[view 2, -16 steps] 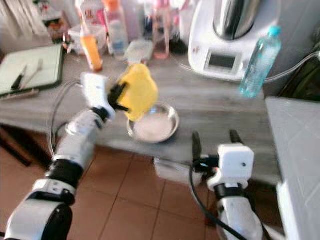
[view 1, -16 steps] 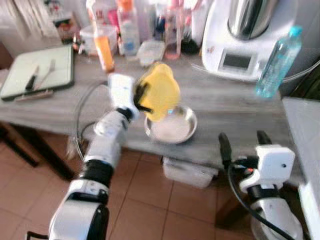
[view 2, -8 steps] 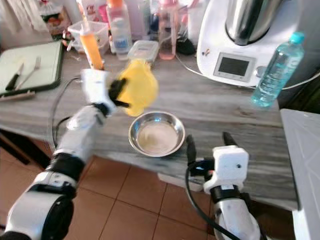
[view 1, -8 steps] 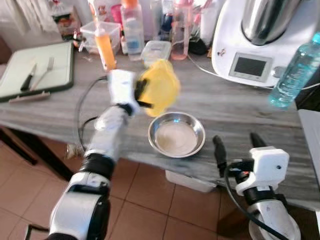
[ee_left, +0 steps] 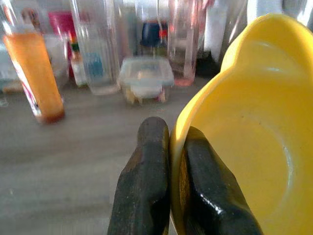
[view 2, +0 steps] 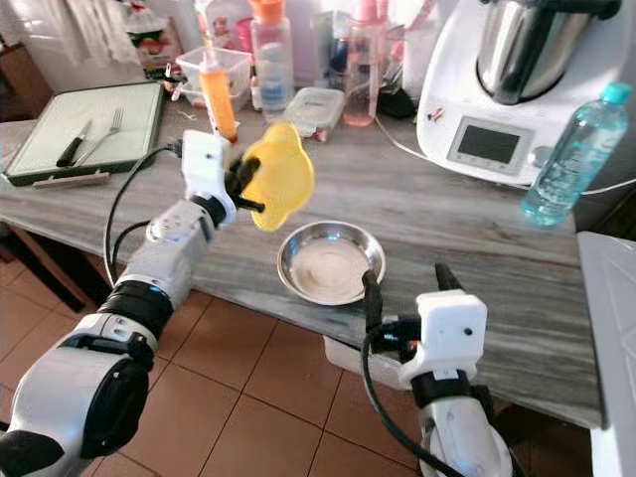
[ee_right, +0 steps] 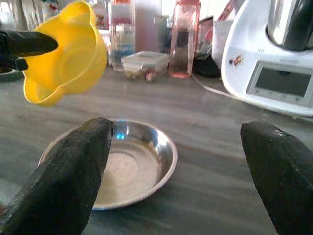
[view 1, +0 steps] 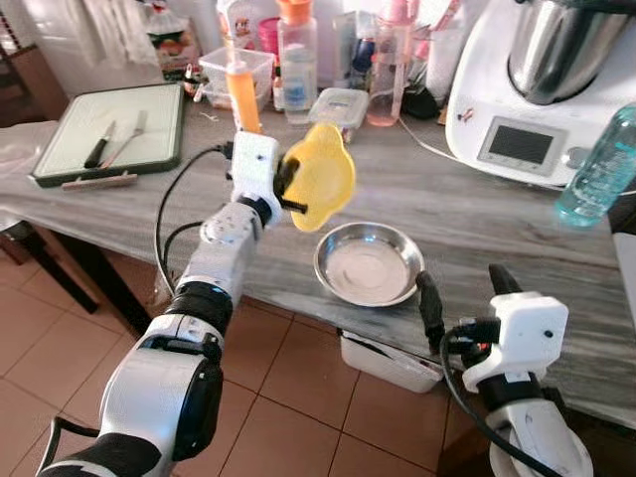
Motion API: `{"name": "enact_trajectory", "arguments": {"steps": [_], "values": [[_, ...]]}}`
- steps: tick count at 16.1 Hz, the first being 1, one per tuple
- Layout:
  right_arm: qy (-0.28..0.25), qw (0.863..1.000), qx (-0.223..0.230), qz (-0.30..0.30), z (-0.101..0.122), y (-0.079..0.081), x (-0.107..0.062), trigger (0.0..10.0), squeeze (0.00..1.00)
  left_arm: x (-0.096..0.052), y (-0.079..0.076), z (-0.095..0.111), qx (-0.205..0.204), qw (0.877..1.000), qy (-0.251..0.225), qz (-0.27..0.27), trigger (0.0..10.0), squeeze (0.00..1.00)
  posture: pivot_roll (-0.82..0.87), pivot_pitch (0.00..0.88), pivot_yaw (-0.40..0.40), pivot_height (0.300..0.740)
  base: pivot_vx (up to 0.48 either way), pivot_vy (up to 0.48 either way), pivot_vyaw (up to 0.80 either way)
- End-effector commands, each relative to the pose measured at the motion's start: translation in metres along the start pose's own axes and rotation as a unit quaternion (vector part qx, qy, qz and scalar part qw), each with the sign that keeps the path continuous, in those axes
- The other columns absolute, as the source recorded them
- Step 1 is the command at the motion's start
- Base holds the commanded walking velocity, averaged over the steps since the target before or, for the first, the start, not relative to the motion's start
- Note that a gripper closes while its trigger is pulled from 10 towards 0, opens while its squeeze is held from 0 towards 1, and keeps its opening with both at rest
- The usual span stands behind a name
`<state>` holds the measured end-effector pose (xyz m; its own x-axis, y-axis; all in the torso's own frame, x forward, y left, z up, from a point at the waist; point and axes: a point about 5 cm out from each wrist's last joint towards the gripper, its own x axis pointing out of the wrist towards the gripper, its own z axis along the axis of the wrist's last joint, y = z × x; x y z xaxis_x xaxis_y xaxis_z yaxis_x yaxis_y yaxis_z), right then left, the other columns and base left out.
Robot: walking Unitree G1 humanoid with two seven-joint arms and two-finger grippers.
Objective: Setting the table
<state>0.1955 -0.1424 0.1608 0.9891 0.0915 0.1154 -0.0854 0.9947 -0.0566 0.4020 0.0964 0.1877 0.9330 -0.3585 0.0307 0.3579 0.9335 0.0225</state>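
Where the grey table [view 1: 467, 214] runs leftmost, a green tray [view 1: 70, 149] carries a knife [view 1: 99, 151] and fork [view 1: 132, 136]. Left gripper [view 1: 289, 186] raised above the tabletop, fingers [ee_left: 146, 176] pinched tight on the rim of a yellow bowl [view 1: 320, 177], bowl tipped on edge, up in the air, just left of and above a steel dish [view 1: 367, 263] on the table. Right gripper [view 1: 459, 290] at the near table edge beside the dish, fingers [ee_right: 73, 166] spread wide, nothing held. Water bottle [view 1: 602, 169] far right.

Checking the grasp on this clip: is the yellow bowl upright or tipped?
Tipped. The left gripper pinches the yellow bowl by its rim above the table, its opening facing sideways.
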Motion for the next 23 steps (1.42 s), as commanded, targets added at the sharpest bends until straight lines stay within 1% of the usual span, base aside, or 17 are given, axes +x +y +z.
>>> {"name": "enact_trajectory", "arguments": {"steps": [1, 2, 5, 6, 8, 9, 11, 12, 14, 15, 16, 18, 20, 23], "values": [[-0.006, 1.0, 0.003, 0.013, 0.008, 0.004, -0.005, 10.0, 0.0, 0.005, -0.005, 0.002, 0.009, 1.0, 0.022, -0.009, 10.0, 0.0, -0.06, 0.125, 0.062, 0.74, 0.0, 0.0, 0.0], [-0.002, 1.0, 0.005, 0.021, 0.009, 0.007, -0.01, 10.0, 0.0, 0.007, -0.01, 0.0, 0.022, 0.999, 0.038, -0.014, 10.0, 0.0, -0.08, 0.137, 0.07, 0.74, 0.0, 0.0, 0.0], [0.014, 0.999, 0.019, 0.041, 0.01, 0.017, -0.023, 10.0, 0.0, 0.013, -0.017, 0.005, 0.021, 0.999, 0.049, -0.012, 10.0, 0.0, -0.13, 0.168, 0.093, 0.74, 0.0, 0.0, 0.0], [0.015, 0.999, 0.02, 0.042, 0.01, 0.018, -0.024, 10.0, 0.0, 0.014, -0.018, 0.006, 0.021, 0.998, 0.05, -0.012, 10.0, 0.0, -0.13, 0.169, 0.095, 0.74, 0.0, 0.0, 0.0], [0.029, 0.997, 0.029, 0.062, 0.011, 0.025, -0.03, 10.0, 0.0, 0.018, -0.018, 0.014, 0.032, 0.998, 0.05, -0.006, 10.0, 0.0, -0.16, 0.178, 0.11, 0.74, 0.0, 0.0, 0.0], [0.035, 0.996, 0.034, 0.07, 0.011, 0.027, -0.033, 10.0, 0.0, 0.019, -0.017, 0.017, 0.044, 0.998, 0.053, -0.003, 10.0, 0.0, -0.16, 0.18, 0.115, 0.74, 0.0, 0.0, 0.0], [0.04, 0.996, 0.039, 0.071, 0.011, 0.028, -0.036, 10.0, 0.0, 0.02, -0.012, 0.022, 0.049, 0.997, 0.054, 0.003, 10.0, 0.0, -0.17, 0.184, 0.12, 0.74, 0.0, 0.0, 0.0], [0.042, 0.996, 0.04, 0.073, 0.012, 0.028, -0.038, 10.0, 0.0, 0.019, -0.009, 0.021, 0.063, 0.995, 0.072, 0.008, 10.0, 0.0, -0.17, 0.184, 0.121, 0.74, 0.0, 0.0, 0.0], [0.039, 0.997, 0.038, 0.059, 0.014, 0.023, -0.04, 10.0, 0.0, 0.019, -0.003, 0.022, 0.069, 0.994, 0.079, 0.015, 10.0, 0.0, -0.16, 0.185, 0.121, 0.74, 0.0, 0.0, 0.0], [0.031, 0.998, 0.03, 0.041, 0.016, 0.018, -0.039, 10.0, 0.0, 0.018, 0.0, 0.022, 0.074, 0.993, 0.09, 0.018, 10.0, 0.0, -0.16, 0.185, 0.118, 0.74, 0.0, 0.0, 0.0], [0.024, 0.998, 0.036, 0.036, 0.019, 0.016, -0.037, 10.0, 0.0, 0.018, -0.001, 0.021, 0.077, 0.992, 0.095, 0.014, 10.0, 0.0, -0.16, 0.185, 0.117, 0.74, 0.0, 0.0, 0.0], [0.02, 0.998, 0.036, 0.044, 0.021, 0.018, -0.036, 10.0, 0.0, 0.018, 0.001, 0.023, 0.074, 0.993, 0.088, 0.026, 10.0, 0.0, -0.16, 0.185, 0.115, 0.74, 0.0, 0.0, 0.0], [0.021, 0.998, 0.036, 0.046, 0.021, 0.019, -0.035, 10.0, 0.0, 0.019, 0.006, 0.031, 0.057, 0.995, 0.071, 0.042, 10.0, 0.0, -0.16, 0.182, 0.111, 0.74, 0.0, 0.0, 0.0], [0.02, 0.998, 0.035, 0.048, 0.02, 0.02, -0.034, 10.0, 0.0, 0.019, 0.011, 0.036, 0.043, 0.995, 0.065, 0.056, 10.0, 0.0, -0.16, 0.181, 0.109, 0.74, 0.0, 0.0, 0.0]]}}
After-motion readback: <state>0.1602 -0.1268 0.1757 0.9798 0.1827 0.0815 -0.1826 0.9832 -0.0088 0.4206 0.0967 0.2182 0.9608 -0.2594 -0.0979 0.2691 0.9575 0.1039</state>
